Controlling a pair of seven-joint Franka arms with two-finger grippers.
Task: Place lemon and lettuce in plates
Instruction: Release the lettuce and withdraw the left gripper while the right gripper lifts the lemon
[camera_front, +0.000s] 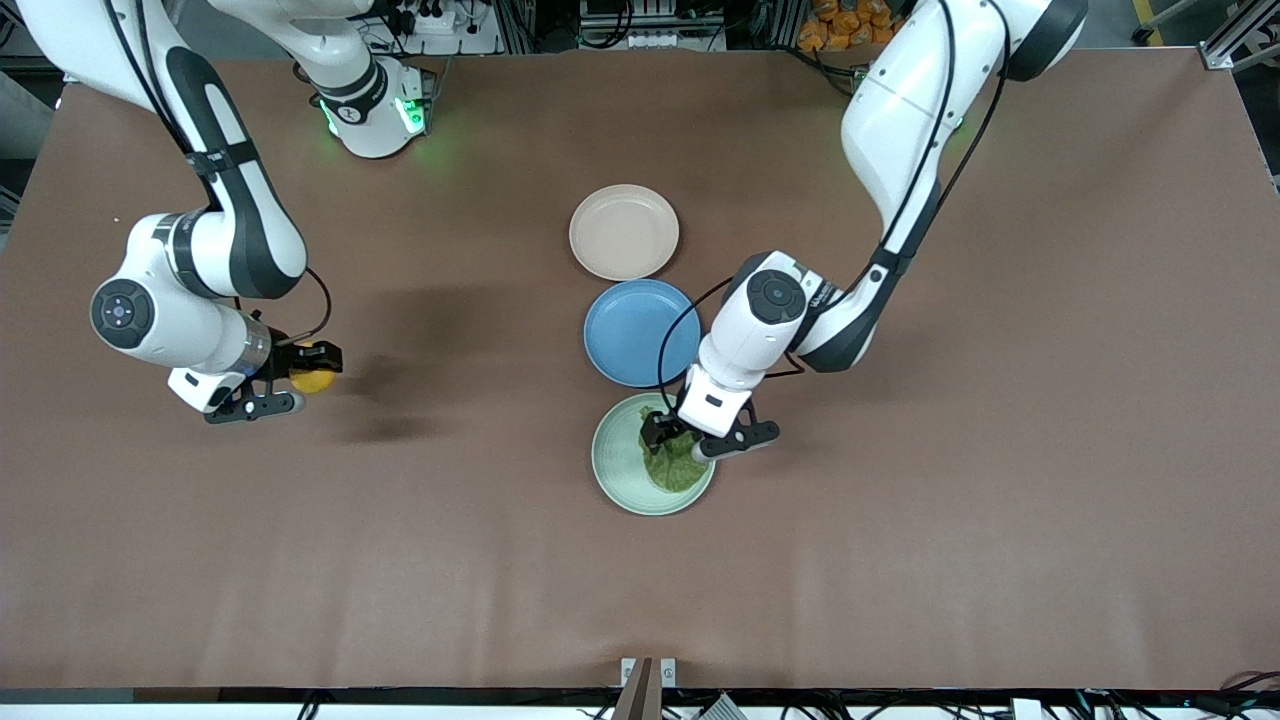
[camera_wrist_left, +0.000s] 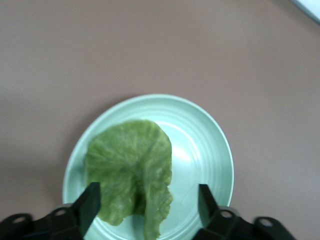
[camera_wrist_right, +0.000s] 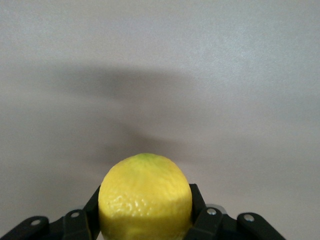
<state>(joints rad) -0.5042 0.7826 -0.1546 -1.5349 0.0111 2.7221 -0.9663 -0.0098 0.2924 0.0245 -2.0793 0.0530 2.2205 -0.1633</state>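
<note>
Left gripper (camera_front: 697, 437): arm bent at the elbow, wrist pointed down over the mint green plate (camera_front: 620, 480); fingers spread wide, gripping nothing. Lettuce (camera_wrist_left: 131, 170): lies in that plate, directly beneath and between the fingers.

Right gripper (camera_wrist_right: 145, 220): forearm angled down over bare table (camera_front: 300, 560) toward the right arm's end; clamped on the lemon (camera_wrist_right: 145, 197), raised.

Beige-pink plate (camera_front: 624, 232), blue plate (camera_front: 640, 332): unoccupied.

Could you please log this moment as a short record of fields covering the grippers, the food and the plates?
left gripper: open, over the mint green plate
lettuce: lying in the mint green plate, released
right gripper: shut on the lemon, above bare table toward the right arm's end
beige-pink plate: holds nothing, farthest from the front camera
blue plate: holds nothing, between the other two plates
remaining: lemon not yet in a plate
</note>
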